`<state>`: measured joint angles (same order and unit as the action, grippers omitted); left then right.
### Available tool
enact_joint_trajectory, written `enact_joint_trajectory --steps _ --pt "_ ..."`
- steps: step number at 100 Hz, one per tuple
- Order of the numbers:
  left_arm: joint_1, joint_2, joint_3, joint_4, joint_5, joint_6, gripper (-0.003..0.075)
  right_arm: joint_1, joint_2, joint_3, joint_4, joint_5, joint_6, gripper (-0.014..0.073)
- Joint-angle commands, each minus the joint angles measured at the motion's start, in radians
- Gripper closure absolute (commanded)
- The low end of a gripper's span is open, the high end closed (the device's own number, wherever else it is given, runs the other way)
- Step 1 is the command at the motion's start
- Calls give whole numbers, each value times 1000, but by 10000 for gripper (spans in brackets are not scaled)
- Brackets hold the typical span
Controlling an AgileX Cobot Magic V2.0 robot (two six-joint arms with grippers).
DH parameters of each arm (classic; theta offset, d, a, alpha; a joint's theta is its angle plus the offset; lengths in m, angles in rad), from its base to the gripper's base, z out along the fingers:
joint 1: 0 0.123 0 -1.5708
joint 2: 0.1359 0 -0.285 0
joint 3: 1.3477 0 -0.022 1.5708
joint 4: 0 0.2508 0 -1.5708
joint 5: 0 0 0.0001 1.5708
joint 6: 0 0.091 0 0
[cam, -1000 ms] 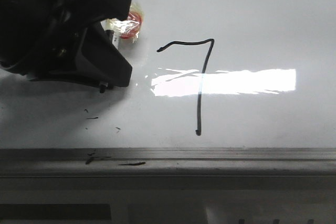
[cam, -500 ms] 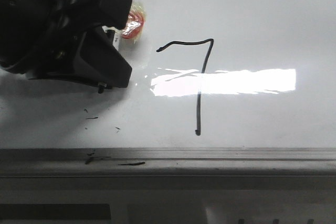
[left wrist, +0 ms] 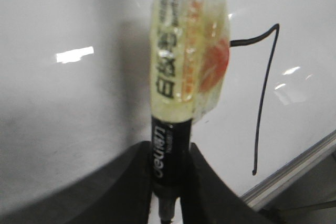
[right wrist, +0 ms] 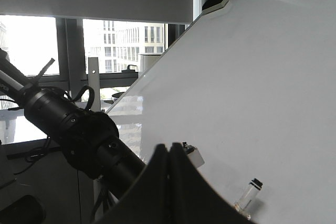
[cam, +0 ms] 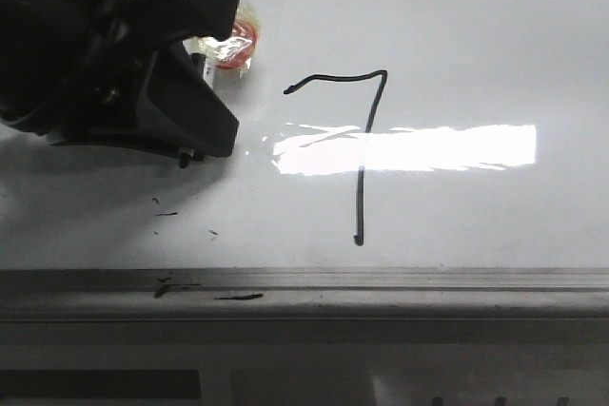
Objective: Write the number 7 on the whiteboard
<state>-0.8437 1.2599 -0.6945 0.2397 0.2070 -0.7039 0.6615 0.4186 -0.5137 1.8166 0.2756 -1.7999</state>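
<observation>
Left gripper [cam: 195,92] sits at far left over the whiteboard [cam: 457,35], black fingers clenched on a marker [left wrist: 173,129]. In the left wrist view the two fingers [left wrist: 202,182] press the marker's black barrel from both sides. White lettering on the barrel; upper part wrapped in yellowish clear tape [left wrist: 178,61] with an orange-red patch. In the front view the taped part [cam: 233,40] shows just past the gripper, close to the board; whether it touches the board cannot be told.

A few small black specks [cam: 166,211] lie on the board below the gripper, nearer the ledge.

The 7 [cam: 366,154] is right of the gripper and apart from it, near the board's middle. Wavy top bar, long near-vertical stem, tiny hook at the foot. The stem crosses a bright rectangular reflection [cam: 409,147], and its foot ends just above the grey ledge [cam: 400,282]. The left wrist view shows the same 7 [left wrist: 262,103] beside the marker, not touching it.

Two short black marks [cam: 238,297] lie on the ledge at left.

Right gripper [right wrist: 170,153]: fingers closed together, nothing between them. It is held clear of the board [right wrist: 273,87]. Beyond it are a dark arm [right wrist: 79,129] and windows [right wrist: 126,45].
</observation>
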Motion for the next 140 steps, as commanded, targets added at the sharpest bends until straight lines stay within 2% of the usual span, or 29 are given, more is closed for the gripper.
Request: enact_joint_trajectory --steps 1,14,21,48,53,71,77,96,120,130,140 --pt "18 17 -9 27 72 -12 643 -2 5 -24 48 28 -4 657" --pt "18 17 -9 27 72 -12 498 -2 5 -24 48 32 -4 657" --pt "18 17 -9 27 72 -12 452 -2 5 -24 48 36 -4 657" --pt "18 17 -9 27 70 -12 420 -2 5 -24 48 38 -4 657" --pt "18 17 -9 27 59 -12 374 -2 5 -24 48 40 -4 657" --pt "9 -15 -9 -44 -5 -12 119 -2 5 -24 48 82 -4 657" --pt "1 -47 -9 -44 8 -12 95 -2 5 -24 48 99 -4 657" --pt "-37 -208 -9 -42 40 -12 101 -2 5 -24 48 161 -4 657" --pt "-104 -542 -9 24 57 -2 118 -2 -12 -33 48 179 -4 657" --pt "-113 -673 -9 49 125 -2 230 -2 -42 -33 46 168 -4 657" --pt "-113 -800 -9 51 263 -2 436 -2 -92 -31 33 143 19 657"
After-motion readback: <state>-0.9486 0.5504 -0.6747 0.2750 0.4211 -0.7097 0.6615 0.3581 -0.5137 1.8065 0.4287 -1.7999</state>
